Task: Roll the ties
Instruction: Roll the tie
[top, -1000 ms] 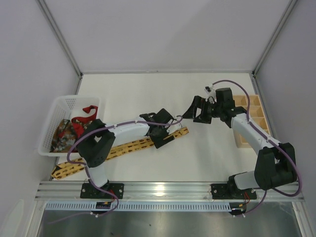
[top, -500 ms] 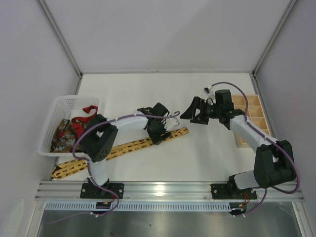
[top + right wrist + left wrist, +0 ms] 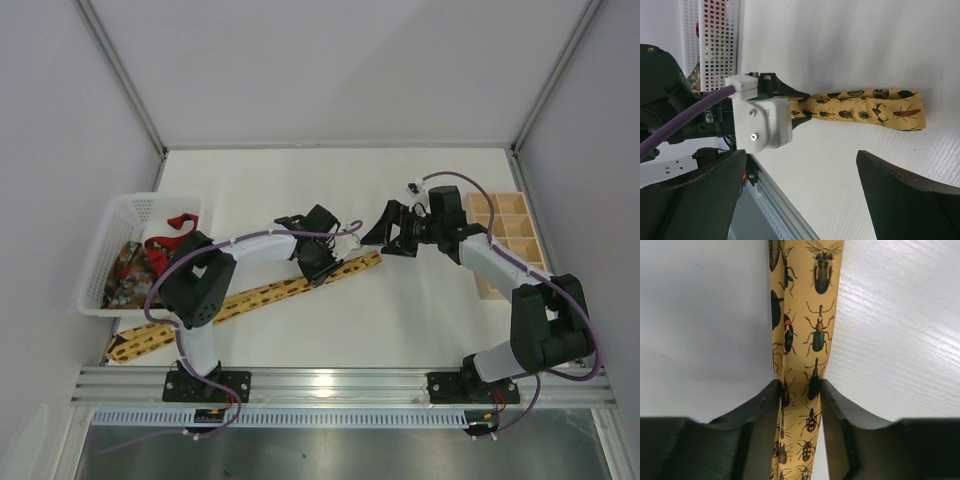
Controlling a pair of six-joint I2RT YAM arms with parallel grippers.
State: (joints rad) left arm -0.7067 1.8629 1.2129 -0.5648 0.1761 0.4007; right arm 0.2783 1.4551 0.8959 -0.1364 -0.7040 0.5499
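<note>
The yellow-gold tie (image 3: 250, 298), printed with small dark beetles, lies diagonally on the table from the front left to the middle. My left gripper (image 3: 320, 265) is partly open around it near its right end. In the left wrist view the tie (image 3: 812, 325) runs between the two jaws of this gripper (image 3: 799, 395). My right gripper (image 3: 383, 238) is open and empty, just above and right of the tie's end (image 3: 867, 107). The red tie (image 3: 170, 230) and the dark patterned tie (image 3: 125, 272) lie in the white basket (image 3: 130, 206).
The basket stands at the left edge of the table, with the yellow tie's far end beside its front. A wooden compartment box (image 3: 507, 228) stands at the right edge. A metal rail (image 3: 330, 385) runs along the table's front.
My left gripper has shifted slightly left and back, still on the yellow tie. My right gripper has moved left and lower, closer to the tie's right end.
</note>
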